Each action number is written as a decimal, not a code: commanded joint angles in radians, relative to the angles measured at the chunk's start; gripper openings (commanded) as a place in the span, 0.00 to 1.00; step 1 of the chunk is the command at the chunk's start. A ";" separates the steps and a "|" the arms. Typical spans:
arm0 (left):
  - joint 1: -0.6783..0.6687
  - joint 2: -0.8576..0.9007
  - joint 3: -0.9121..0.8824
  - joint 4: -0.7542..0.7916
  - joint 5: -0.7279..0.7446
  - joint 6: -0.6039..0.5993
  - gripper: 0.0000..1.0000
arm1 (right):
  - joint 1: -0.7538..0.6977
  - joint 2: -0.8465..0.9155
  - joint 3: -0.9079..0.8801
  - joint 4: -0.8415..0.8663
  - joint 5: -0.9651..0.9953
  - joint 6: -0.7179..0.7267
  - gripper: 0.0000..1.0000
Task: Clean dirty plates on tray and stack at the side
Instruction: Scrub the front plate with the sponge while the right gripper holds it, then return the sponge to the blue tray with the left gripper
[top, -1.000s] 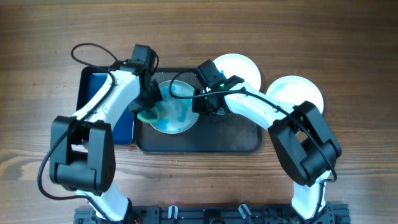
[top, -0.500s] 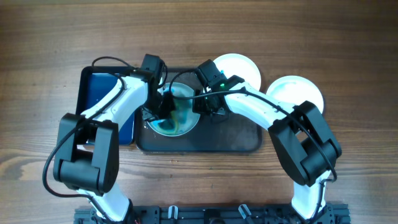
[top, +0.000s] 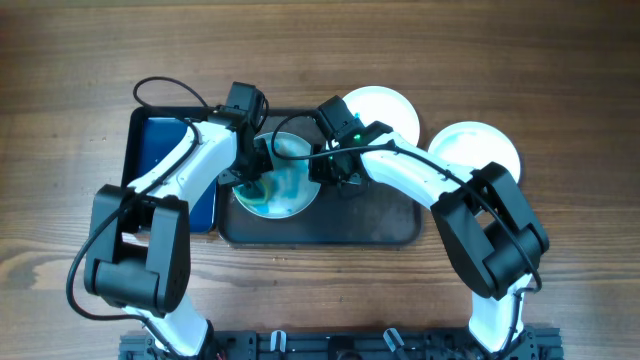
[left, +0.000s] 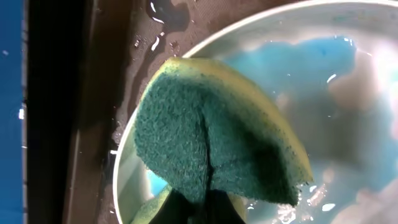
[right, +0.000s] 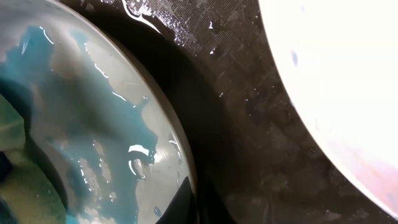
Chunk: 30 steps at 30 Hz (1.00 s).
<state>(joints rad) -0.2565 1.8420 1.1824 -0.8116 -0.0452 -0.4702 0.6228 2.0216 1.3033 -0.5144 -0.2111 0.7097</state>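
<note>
**One plate under the sponge, two white and unstacked**

A round white plate smeared with teal-blue liquid is seen lying in the left half of the large dark grey-black rectangular tray. A folded green sponge is pinched firmly in the left gripper and pressed onto the smeared plate's left side. The right gripper is set at that plate's right rim; from the wrist view it appears to be clamped on the rim, with one finger shown on each side of it.

Blue streaks and wet pools are spread over much of the smeared plate, so its wiping is judged unfinished. A second plain white plate is found at the dark tray's far right corner, overlapping its rim, and a third plain white plate rests on the wooden table to the right. These two look wiped but lie side by side, so stacking is judged to be left. A smaller blue tray lies to the left.
</note>
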 joint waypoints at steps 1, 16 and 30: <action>-0.018 -0.007 -0.014 0.006 -0.056 -0.018 0.04 | 0.001 0.017 -0.001 0.006 -0.018 -0.013 0.04; -0.031 -0.003 -0.122 0.360 0.234 -0.091 0.04 | 0.001 0.017 -0.001 0.005 -0.034 -0.032 0.04; 0.286 -0.080 0.357 -0.245 0.164 -0.028 0.04 | 0.011 -0.026 0.031 -0.003 -0.002 -0.162 0.04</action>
<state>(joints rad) -0.0330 1.8122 1.4231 -0.9577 0.0948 -0.5438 0.6163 2.0216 1.3025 -0.5114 -0.2199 0.6384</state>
